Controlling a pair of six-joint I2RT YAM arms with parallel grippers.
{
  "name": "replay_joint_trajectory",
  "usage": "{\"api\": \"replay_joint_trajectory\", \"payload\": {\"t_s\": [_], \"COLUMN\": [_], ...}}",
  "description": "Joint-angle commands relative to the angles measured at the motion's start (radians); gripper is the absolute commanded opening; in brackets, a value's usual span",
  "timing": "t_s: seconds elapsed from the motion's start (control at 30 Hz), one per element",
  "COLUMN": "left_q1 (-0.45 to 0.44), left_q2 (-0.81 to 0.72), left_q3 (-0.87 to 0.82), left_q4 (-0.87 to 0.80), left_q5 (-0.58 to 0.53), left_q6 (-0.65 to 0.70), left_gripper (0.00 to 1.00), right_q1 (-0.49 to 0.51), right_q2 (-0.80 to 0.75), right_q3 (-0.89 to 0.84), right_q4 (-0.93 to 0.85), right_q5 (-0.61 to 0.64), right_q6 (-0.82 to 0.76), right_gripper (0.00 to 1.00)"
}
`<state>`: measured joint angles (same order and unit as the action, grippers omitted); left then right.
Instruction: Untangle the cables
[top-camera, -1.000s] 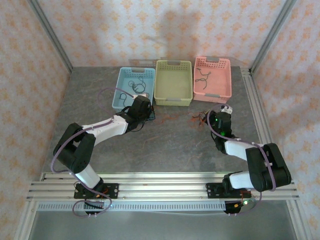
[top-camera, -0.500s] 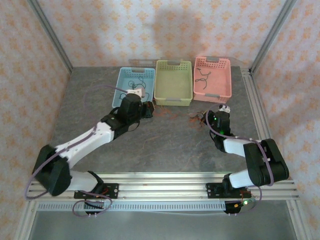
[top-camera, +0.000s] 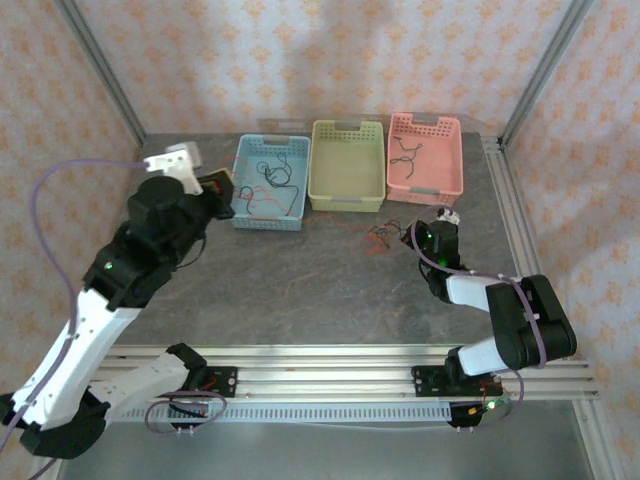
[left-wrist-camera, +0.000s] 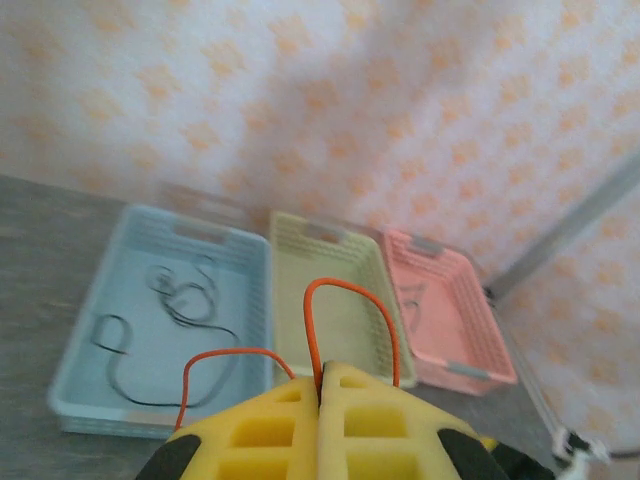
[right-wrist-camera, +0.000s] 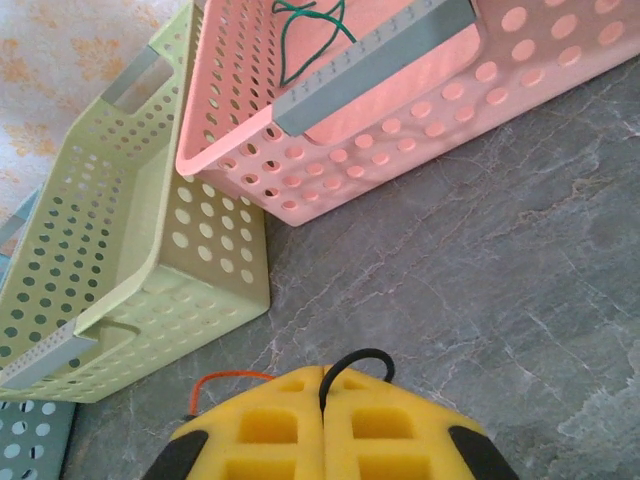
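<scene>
My left gripper (top-camera: 217, 189) is lifted beside the blue basket (top-camera: 240, 170). Its yellow fingers (left-wrist-camera: 290, 420) are shut on an orange-red cable (left-wrist-camera: 345, 291), which loops up in front of them. From above, that cable (top-camera: 256, 191) hangs over the blue basket. My right gripper (right-wrist-camera: 323, 372) sits low on the table, shut on a black cable (right-wrist-camera: 365, 357). An orange-red wire (right-wrist-camera: 228, 377) lies just left of its fingers. The small tangle of remaining cables (top-camera: 380, 237) lies on the table left of the right gripper (top-camera: 428, 232).
Three baskets stand in a row at the back: blue, green (top-camera: 347, 190) and pink (top-camera: 452, 160). Black cables (top-camera: 275, 165) lie in the blue one and a dark cable (top-camera: 405, 152) in the pink one. Metal frame rails run along the table's right edge.
My left arm has risen and swung left from the table's middle, carrying the orange-red cable over the blue basket. The small tangle shifted slightly left. The right arm has barely moved.
</scene>
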<state>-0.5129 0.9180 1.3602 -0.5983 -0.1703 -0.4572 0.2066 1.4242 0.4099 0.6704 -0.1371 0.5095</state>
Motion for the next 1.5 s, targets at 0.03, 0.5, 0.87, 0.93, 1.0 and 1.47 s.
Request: {"api": "replay_joint_trajectory", "payload": {"t_s": [0.03, 0.5, 0.87, 0.93, 1.0, 1.47], "left_q1": [0.023, 0.026, 0.027, 0.027, 0.027, 0.027], "left_q2": [-0.08, -0.107, -0.057, -0.031, 0.003, 0.267], "left_q3": [0.04, 0.235, 0.304, 0.298, 0.306, 0.482], "left_q4": [-0.136, -0.274, -0.323, -0.33, -0.339, -0.234], "left_q5": [-0.194, -0.481, -0.519, -0.42, -0.348, -0.024], "left_q6": [0.057, 0.18, 0.232, 0.212, 0.195, 0.085], "left_gripper": [0.0, 0.0, 0.0, 0.0, 0.0, 0.0], "right_q1": [-0.001, -0.001, -0.001, -0.001, -0.002, -0.001], "right_q2": [-0.004, -0.015, -0.017, -0.017, -0.017, -0.009], "right_q3": [0.024, 0.021, 0.021, 0.02, 0.02, 0.022], "right_q4": [-0.016, -0.036, -0.045, -0.043, -0.043, -0.035], "right_q5": [0.027, 0.053, 0.065, 0.064, 0.062, 0.05], "right_q6": [0.007, 0.005, 0.006, 0.006, 0.006, 0.009], "right_gripper": [0.0, 0.0, 0.0, 0.0, 0.0, 0.0]}}
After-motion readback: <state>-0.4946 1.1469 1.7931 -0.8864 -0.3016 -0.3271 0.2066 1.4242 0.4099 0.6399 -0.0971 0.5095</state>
